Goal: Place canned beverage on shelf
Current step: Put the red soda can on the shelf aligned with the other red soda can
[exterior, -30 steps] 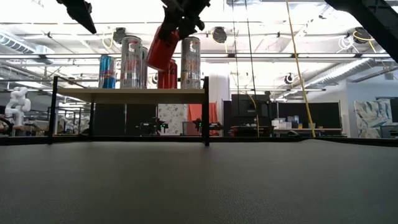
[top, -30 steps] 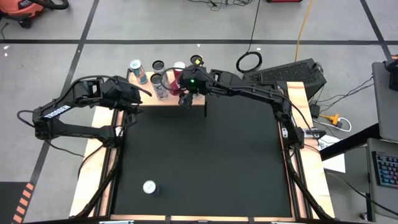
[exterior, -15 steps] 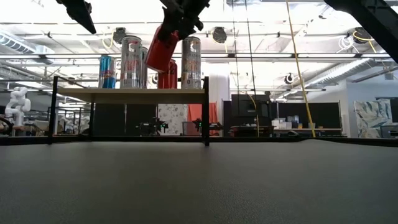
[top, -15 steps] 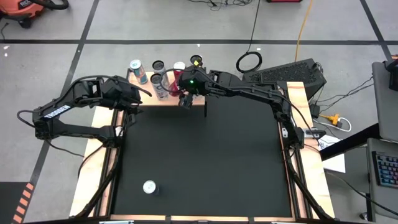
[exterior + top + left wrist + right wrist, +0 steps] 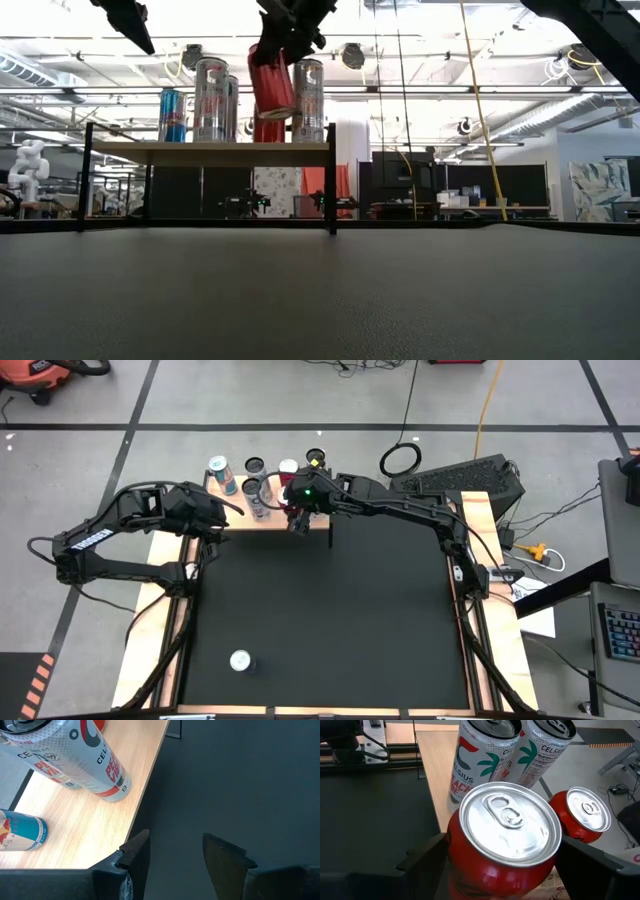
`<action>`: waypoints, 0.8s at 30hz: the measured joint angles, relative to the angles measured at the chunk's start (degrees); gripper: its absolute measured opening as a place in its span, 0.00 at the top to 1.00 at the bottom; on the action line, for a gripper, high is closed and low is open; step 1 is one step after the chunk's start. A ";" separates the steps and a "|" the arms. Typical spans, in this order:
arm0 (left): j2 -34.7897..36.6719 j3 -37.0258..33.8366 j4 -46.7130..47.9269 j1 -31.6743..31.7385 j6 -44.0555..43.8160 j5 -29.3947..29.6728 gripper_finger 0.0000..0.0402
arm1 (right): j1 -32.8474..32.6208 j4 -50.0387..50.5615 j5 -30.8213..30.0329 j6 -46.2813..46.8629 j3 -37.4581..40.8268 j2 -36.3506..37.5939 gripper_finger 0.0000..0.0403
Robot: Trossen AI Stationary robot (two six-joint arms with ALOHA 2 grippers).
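The shelf [image 5: 210,148] stands at the table's far edge on black legs. On it stand a blue can [image 5: 172,115], three tall white cans [image 5: 210,100] [image 5: 307,100] and a red can [image 5: 582,815]. My right gripper [image 5: 285,30] is shut on another red can [image 5: 270,80] above the shelf's right half, between the white cans. My left gripper [image 5: 175,852] hangs open with nothing between its fingers, above the shelf's near edge [image 5: 145,805] at its left end. My right gripper pinches the red can's side wall [image 5: 452,855] just below the top rim, one finger [image 5: 427,855] on each side. The fingers come slanting down from the table's right. The can hangs below them, clear of the shelf, slightly tilted, its lower end [image 5: 280,112] toward the right.
A lone silver-topped can [image 5: 240,660] stands on the black mat near the table's front left. The shelf's right leg [image 5: 331,180] stands just right of the held can. Pale wooden rails [image 5: 480,540] run along both table sides.
The held red can has swung in the right gripper's hold. Its lower end, which leaned toward the table's left, now points down and a little to the right, while its top stayed between the fingers. Both arms kept their place.
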State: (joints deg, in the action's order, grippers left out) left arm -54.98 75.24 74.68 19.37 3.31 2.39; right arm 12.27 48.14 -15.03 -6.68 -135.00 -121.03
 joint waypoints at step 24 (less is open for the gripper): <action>0.02 0.00 0.04 0.01 0.02 -0.02 0.55 | -1.40 -4.31 2.35 -0.47 0.00 0.19 0.19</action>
State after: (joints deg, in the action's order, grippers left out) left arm -54.96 75.24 74.72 19.38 3.33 2.37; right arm 10.87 43.83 -12.68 -7.15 -135.00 -120.85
